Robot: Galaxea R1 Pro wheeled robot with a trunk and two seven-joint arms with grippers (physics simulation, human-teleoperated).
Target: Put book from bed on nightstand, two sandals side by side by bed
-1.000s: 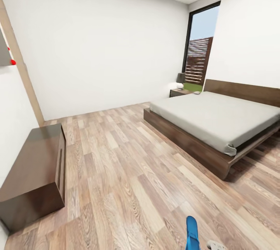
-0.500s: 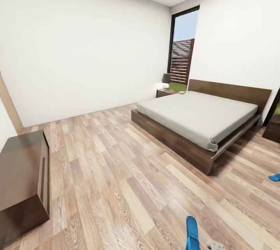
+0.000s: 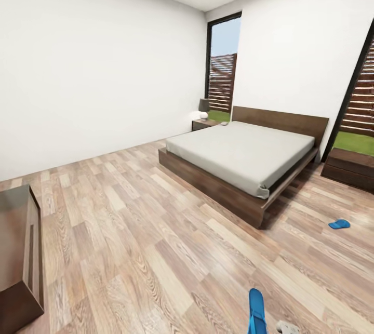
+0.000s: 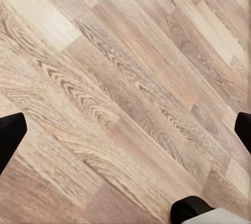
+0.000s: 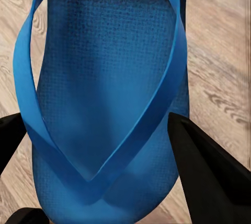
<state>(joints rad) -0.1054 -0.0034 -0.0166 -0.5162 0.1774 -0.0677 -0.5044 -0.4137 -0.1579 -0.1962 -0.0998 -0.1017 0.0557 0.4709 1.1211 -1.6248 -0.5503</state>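
- Blue is seen at 6 o'clock in the head view, where one sandal [image 3: 256, 311] is carried low ahead of the robot; in the right wrist view it [image 5: 104, 104] lies between the fingers of the right pincer [image 5: 99, 172], which is clamped on it.
- Since the earlier pictures the whole view has swung: the long dark cabinet [image 3: 18, 251] has slid toward 9 o'clock, and the bed [image 3: 244, 160] now sits just right of the centre.
- A second sandal [image 3: 339, 224] has come into sight on the floor [image 3: 156, 230] at 3 o'clock, near the bed's foot corner; both sandals are thus located, and the carried one is judged to be bound for its side.
- A nightstand [image 3: 204, 124] is seen past the bed at 1 o'clock. The book cannot be made out.
- The left pincer [image 4: 125, 130] is held over bare floor planks, fingers wide apart, empty.
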